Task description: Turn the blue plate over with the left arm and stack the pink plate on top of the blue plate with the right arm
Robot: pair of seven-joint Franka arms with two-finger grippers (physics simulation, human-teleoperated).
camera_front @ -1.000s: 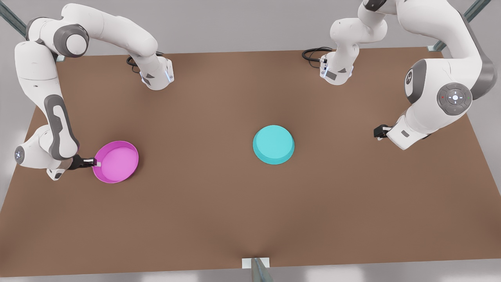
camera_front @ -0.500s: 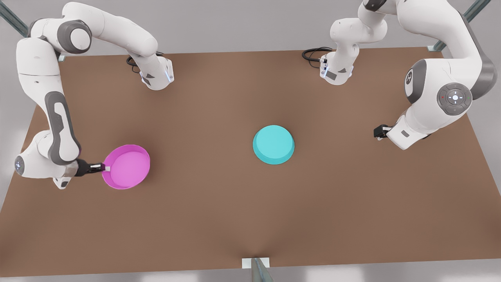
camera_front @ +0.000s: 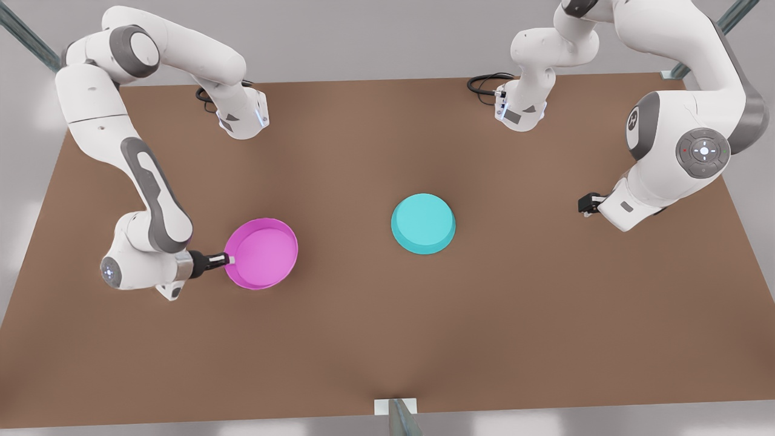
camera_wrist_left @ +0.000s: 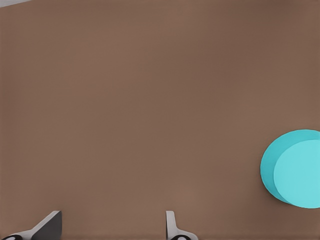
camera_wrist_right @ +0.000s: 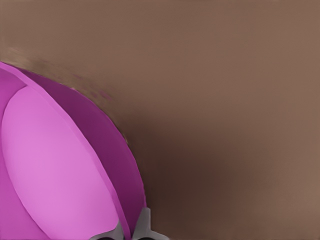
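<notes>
The blue plate (camera_front: 423,223) lies near the centre of the brown table (camera_front: 387,339), base up and rim down, resting flat. Count: one table, two arms, two plates, two grippers.

The right arm (camera_front: 145,200) reaches in from the far corner on the front view's left; the left arm (camera_front: 672,151) stands over the table edge on the front view's right and waits.

The pink plate (camera_front: 261,253) is between the blue plate and the table edge on the front view's left, well apart from the blue plate. Its open side faces up and it sits slightly tilted. Both plates are round, so no long axis applies.

The right gripper (camera_front: 229,260) is clamped on the pink plate's rim at the side facing away from the blue plate; in the right wrist view the fingers (camera_wrist_right: 144,227) pinch the rim wall (camera_wrist_right: 131,200) from inside and outside.

The left gripper (camera_front: 585,204) is near the edge on the front view's right, well apart from both plates. In the left wrist view its fingers (camera_wrist_left: 172,227) are spread with bare table between them, and the blue plate (camera_wrist_left: 295,169) lies off to one side.
</notes>
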